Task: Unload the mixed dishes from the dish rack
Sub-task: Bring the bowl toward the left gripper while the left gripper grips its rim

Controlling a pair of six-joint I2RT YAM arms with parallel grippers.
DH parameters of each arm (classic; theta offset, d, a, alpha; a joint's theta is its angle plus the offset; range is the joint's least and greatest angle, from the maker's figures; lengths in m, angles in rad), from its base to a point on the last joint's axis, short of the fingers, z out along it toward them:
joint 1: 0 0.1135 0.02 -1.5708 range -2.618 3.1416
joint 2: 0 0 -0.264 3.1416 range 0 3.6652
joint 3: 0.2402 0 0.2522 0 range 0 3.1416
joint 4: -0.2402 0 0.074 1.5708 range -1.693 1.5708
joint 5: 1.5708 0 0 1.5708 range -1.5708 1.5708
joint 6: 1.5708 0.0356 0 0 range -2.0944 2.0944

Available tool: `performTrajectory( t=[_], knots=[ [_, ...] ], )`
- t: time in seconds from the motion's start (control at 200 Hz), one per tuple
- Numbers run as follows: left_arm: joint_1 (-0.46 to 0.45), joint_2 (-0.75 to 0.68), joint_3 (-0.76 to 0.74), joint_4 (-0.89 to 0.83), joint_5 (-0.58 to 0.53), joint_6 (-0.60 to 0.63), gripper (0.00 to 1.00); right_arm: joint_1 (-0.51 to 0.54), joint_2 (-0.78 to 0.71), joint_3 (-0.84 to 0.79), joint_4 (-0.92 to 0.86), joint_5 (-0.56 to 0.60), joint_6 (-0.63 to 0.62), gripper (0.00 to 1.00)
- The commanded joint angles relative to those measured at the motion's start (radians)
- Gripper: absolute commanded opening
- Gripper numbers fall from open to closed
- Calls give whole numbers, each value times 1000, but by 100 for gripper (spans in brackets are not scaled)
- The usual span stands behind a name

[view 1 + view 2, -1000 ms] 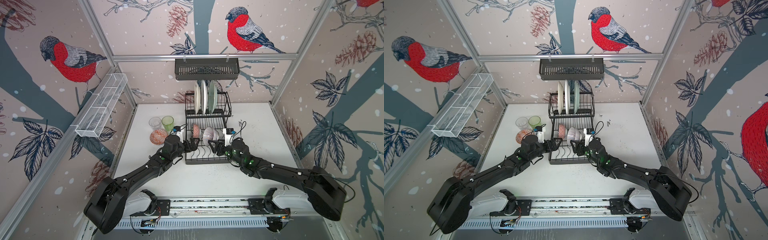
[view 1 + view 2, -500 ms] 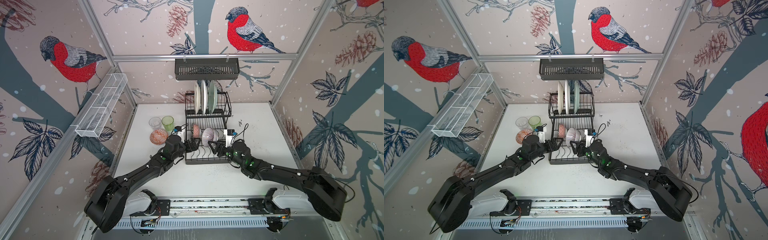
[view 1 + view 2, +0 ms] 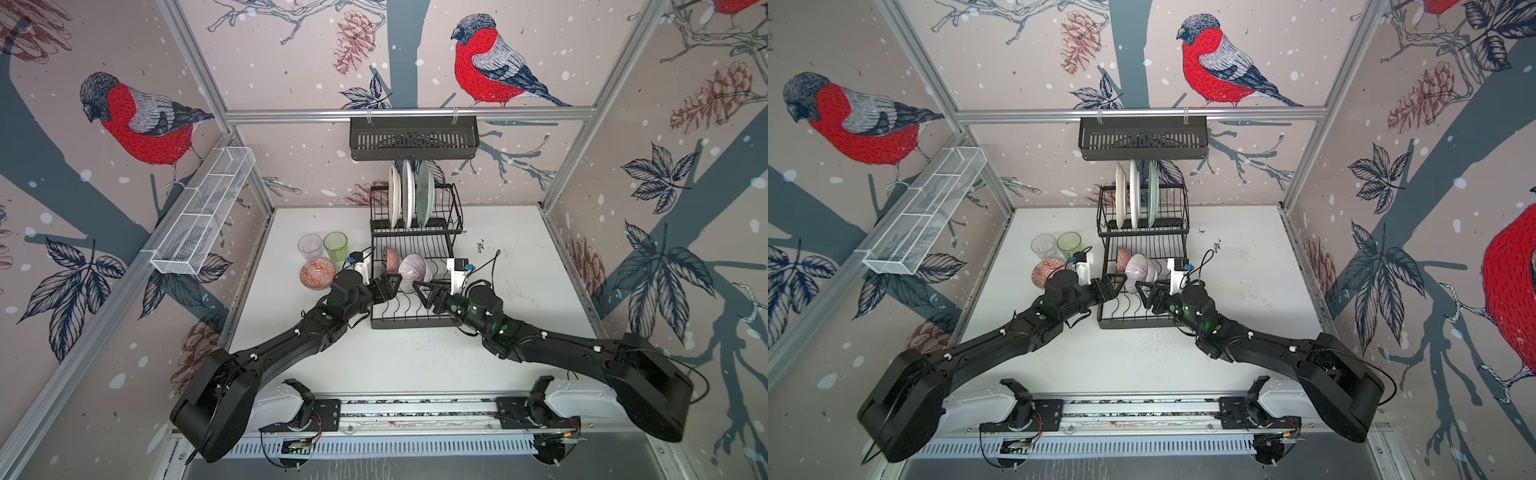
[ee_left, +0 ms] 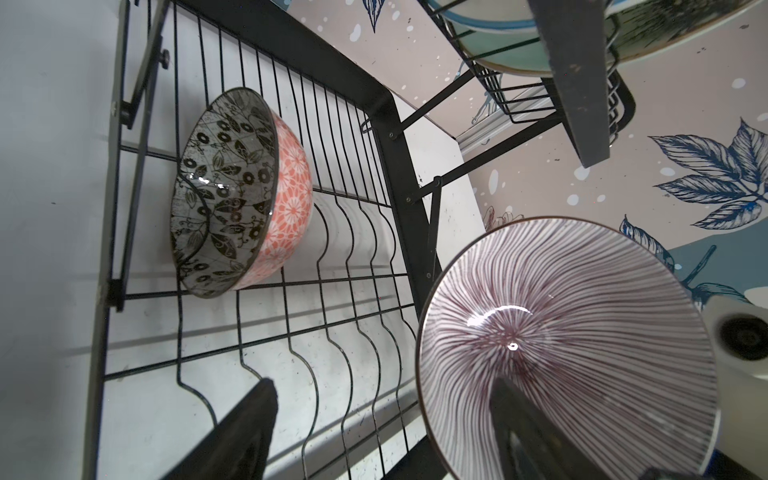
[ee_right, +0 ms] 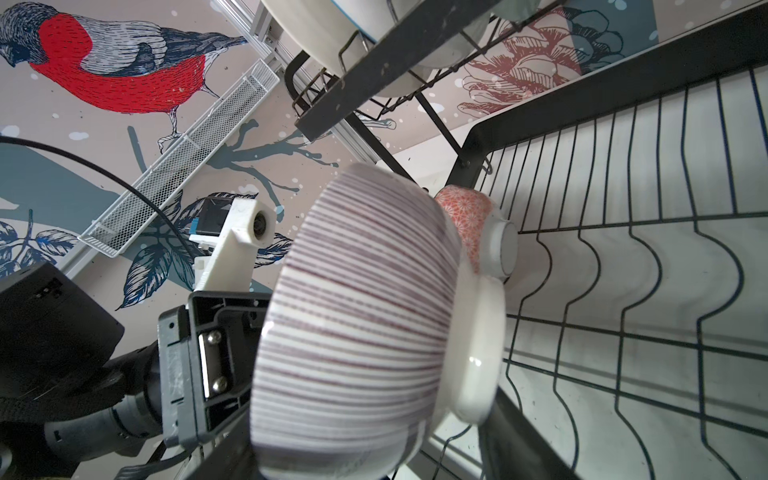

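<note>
The black dish rack [image 3: 409, 322] stands mid-table with three plates [image 3: 409, 195] upright on its upper level. My right gripper [image 3: 419, 286] is shut on a purple-striped bowl [image 3: 411, 268], held tilted over the lower level; the right wrist view shows this bowl [image 5: 353, 311] filling the jaws. My left gripper [image 3: 392, 284] is open and straddles the striped bowl's rim [image 4: 561, 332]: one finger is inside the bowl, the other outside and clear of it. An orange floral bowl [image 4: 245, 191] leans in the lower wires. A clear glass [image 3: 310, 246], a green glass [image 3: 335, 246] and an orange patterned bowl [image 3: 317, 273] stand on the table left of the rack.
A slotted black shelf basket [image 3: 413, 139] hangs on the back rail just above the plates. A long white mesh basket [image 3: 203, 212] is fixed along the left wall. The white table [image 3: 519, 257] stretches right of the rack.
My left gripper has edged in to the striped bowl and its jaws have narrowed. The right gripper still holds the bowl, shifted slightly left.
</note>
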Motion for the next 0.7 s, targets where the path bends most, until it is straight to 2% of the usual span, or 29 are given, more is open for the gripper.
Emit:
performTrajectory(
  t=[0.0,0.135,0.38,0.695],
  knots=[
    [-2,4,-2,77,11,-14,79,7,-6,11,122,-14,13,50],
    [-2,10,-3,100,20,-25,76,21,7,30,139,-23,17,50],
    [-2,23,5,120,35,-23,63,27,22,54,139,-44,15,49],
    [-2,22,9,124,31,-23,53,45,67,78,145,-87,-7,49]
  ],
)
